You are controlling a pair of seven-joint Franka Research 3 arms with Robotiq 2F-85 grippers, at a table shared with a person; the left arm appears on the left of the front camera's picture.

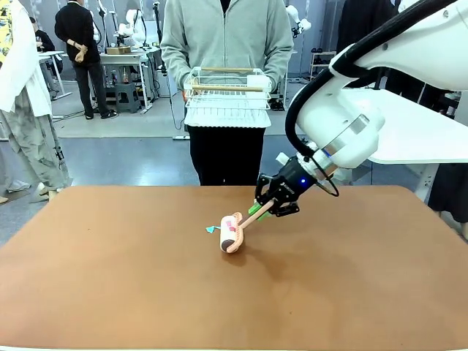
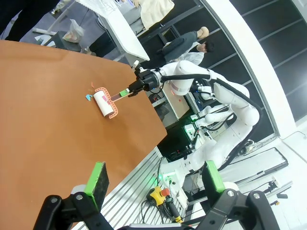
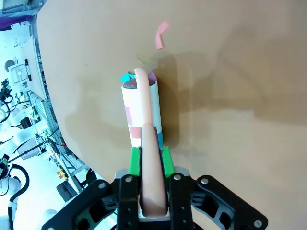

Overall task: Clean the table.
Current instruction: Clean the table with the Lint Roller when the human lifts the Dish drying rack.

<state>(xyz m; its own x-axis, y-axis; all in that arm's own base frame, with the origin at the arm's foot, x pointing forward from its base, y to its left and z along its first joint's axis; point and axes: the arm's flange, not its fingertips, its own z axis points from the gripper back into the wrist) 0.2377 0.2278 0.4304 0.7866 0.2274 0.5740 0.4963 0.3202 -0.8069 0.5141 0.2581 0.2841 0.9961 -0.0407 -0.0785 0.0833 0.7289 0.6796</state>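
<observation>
Across the front view, one brown surface (image 1: 110, 278) spans the foreground. One right claw (image 1: 269, 208) is clenched on one roller's (image 1: 232, 234) handle, with one teal scrap (image 1: 212, 229) beside the drum. Beyond, one person holds one rack (image 1: 227, 91).

Left wrist view: the left claw (image 2: 154, 178) gapes, released, grasping nothing.

Right wrist view: three scraps, with the teal scrap and a purple scrap (image 3: 152, 75) at the drum's tip and a pink scrap (image 3: 162, 34) apart.

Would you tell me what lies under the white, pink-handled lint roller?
A teal paper scrap and a lilac one peek out at the far end of the lint roller on the reddish-brown table; anything directly beneath is covered.
</observation>
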